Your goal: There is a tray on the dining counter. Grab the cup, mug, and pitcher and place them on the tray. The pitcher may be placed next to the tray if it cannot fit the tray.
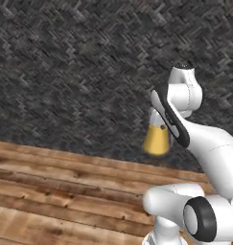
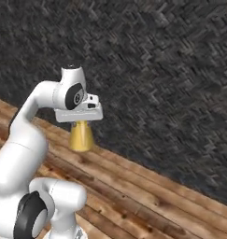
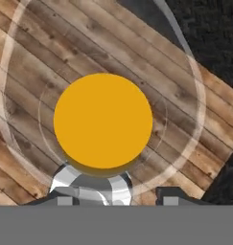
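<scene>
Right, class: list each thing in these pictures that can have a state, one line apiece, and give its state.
pitcher: upright, lifted off any surface, hanging under the hand above the wooden planks; yellow-orange in its lower body.
gripper: closed on the pitcher's rim, looking straight down into it.

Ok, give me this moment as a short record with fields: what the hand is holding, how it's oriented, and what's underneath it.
held item: pitcher, clear glass with a yellow-orange lower body
hand: hand directly above the pitcher, fingers closed on its rim by the handle
pitcher pose: upright, hanging below the hand, clear of any surface
hand view: looks straight down into the pitcher at its orange base
below: wood plank floor
backdrop: dark woven-pattern surface
</scene>
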You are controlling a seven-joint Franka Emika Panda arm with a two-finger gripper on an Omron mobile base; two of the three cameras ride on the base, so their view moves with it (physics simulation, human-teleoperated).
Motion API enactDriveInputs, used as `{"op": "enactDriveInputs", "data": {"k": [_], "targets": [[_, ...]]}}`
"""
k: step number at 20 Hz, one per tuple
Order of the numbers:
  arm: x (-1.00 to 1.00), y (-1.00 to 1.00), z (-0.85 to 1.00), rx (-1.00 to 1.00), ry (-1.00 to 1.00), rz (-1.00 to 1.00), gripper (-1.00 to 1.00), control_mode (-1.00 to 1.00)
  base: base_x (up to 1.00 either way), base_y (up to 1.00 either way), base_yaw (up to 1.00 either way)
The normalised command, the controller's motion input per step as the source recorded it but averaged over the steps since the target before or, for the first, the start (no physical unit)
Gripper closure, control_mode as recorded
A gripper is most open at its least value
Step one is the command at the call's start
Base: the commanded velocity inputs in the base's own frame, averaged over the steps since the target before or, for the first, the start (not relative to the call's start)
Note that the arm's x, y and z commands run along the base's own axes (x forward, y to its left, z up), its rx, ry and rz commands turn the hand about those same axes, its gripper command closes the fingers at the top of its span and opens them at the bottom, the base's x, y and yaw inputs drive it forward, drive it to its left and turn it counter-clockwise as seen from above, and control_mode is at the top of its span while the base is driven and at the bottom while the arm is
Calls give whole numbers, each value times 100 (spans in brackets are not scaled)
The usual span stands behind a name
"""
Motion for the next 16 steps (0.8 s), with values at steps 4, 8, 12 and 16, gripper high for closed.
{"op": "enactDriveInputs", "data": {"k": [4,8,12,16], "targets": [[0,0,0,0,0,0,100,100,100,0,83],[0,0,0,0,0,0,100,100,100,0,83],[0,0,0,0,0,0,100,100,100,0,81],[0,0,0,0,0,0,100,100,100,0,78]]}}
